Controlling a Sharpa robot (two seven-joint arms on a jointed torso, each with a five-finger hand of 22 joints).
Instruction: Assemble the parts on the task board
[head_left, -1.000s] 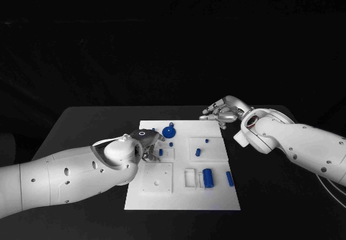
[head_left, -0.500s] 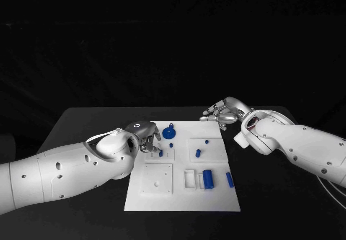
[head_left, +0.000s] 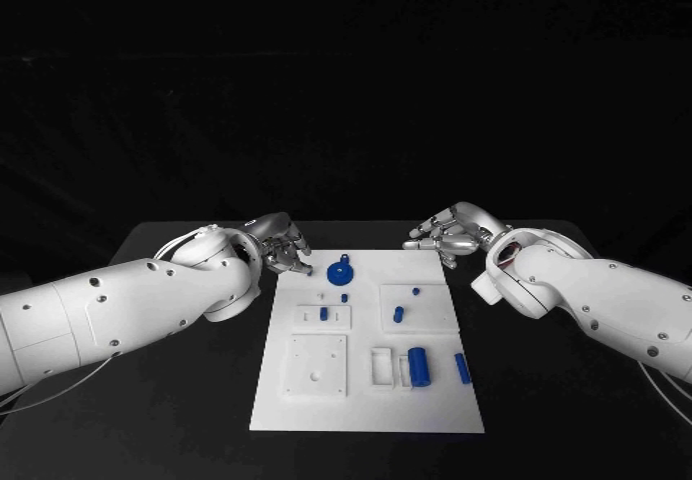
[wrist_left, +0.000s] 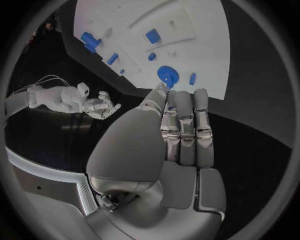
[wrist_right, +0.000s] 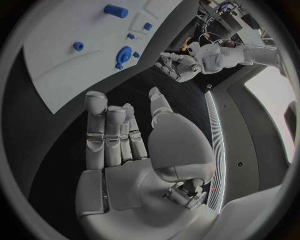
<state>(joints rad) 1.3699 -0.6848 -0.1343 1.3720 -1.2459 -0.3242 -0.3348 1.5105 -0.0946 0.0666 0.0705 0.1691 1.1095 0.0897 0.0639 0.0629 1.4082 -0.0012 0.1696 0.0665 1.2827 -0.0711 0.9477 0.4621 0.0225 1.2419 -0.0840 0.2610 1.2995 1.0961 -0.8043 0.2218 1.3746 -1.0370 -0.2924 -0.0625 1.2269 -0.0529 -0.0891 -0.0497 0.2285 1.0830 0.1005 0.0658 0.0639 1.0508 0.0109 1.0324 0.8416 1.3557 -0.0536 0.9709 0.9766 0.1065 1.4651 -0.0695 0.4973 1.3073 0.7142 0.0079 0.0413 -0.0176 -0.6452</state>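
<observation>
Parts lay scattered on the white task board (head_left: 433, 400), which we take as our landmark: a round blue piece (head_left: 340, 271) near its far edge, small blue pegs (head_left: 398, 314) toward its middle, and a blue cylinder (head_left: 417, 362) with a blue bar (head_left: 462, 366) just beside it toward its near right side. We saw the left hand (head_left: 278, 246) poised at the board's far left corner, its fingers lying straight and side by side, holding nothing. The right hand (head_left: 451, 230) hung off the far right corner, fingers straight and close together, likewise bare. We judged a small blue peg the nearest part to either hand, lying just by the left fingertips. The cylinder and bar lay with their long axes running from the board's near edge toward its far edge, well apart from both hands.
</observation>
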